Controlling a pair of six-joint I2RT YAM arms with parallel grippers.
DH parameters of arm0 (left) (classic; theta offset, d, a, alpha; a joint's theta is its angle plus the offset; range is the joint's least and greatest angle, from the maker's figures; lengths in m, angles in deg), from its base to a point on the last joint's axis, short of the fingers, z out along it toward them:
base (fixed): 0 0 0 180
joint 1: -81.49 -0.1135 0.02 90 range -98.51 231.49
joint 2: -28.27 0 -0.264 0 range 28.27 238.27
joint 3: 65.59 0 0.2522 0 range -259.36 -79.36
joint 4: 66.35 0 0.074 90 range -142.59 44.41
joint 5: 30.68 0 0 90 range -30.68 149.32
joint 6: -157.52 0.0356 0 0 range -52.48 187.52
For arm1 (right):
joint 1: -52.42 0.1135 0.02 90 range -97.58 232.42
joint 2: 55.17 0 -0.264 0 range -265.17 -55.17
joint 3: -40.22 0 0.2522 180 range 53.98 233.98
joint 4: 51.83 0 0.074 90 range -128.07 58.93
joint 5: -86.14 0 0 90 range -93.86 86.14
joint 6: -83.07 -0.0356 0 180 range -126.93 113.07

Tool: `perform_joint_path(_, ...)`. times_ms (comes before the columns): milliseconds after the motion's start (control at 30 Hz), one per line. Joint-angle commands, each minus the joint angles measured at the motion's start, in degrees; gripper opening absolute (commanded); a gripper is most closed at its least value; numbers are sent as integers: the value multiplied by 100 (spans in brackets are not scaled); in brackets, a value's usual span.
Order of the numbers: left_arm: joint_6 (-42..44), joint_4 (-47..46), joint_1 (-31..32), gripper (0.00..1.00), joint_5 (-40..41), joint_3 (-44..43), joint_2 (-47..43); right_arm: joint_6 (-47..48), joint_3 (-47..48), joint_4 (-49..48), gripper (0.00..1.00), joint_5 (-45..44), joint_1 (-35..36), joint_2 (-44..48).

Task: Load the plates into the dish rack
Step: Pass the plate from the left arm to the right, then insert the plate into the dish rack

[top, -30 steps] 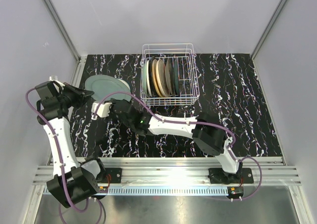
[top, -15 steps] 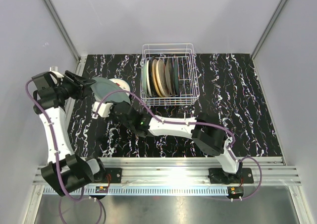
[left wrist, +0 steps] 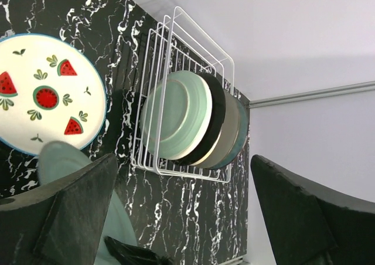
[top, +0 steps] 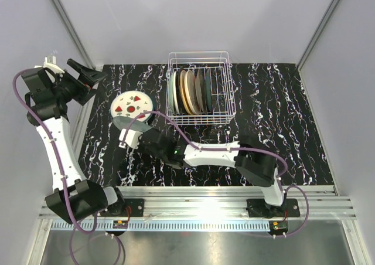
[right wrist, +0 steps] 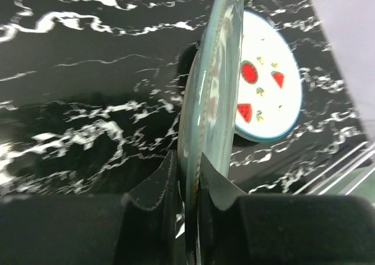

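The pale green plate (right wrist: 214, 95) stands on edge with its rim pinched tight in my right gripper (right wrist: 187, 174), just beside the flat-lying watermelon plate (right wrist: 266, 101) and near the dish rack (top: 202, 119), while my left gripper (top: 88, 80) hangs wide open, holding nothing

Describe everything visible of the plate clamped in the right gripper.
The pale green plate is round and glossy, ceramic by its look, with a raised rim. It stands on edge, nearly upright, so the right wrist camera sees it edge-on. The right gripper pinches its rim between both fingers. It hangs over the black marbled table, just in front of the watermelon plate that lies flat there. Whether the two plates touch cannot be told.
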Motion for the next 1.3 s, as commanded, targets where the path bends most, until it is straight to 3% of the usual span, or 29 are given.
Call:
perform_joint_path(0, 265, -44, -35, 99, 173, -178, -3, -587, -65, -566, 0, 103, 10, 1094)
perform_joint_path(300, 626, -26, -35, 99, 516, -47, -38, -1061, -927, -602, 0, -81, -7, 2262)
perform_joint_path(667, 740, -1080, 307, 99, 1026, 1781, -513, -1475, -1368, 382, 0, -556, -191, 4310)
perform_joint_path(900, 1372, -1081, 676, 99, 1878, 2264, -680, -1582, -938, 549, 0, -196, -1123, 4822)
perform_joint_path(1267, 1435, -1169, 738, 99, 1967, 2687, -970, -2257, -1129, 251, 0, -276, -3293, 5068)
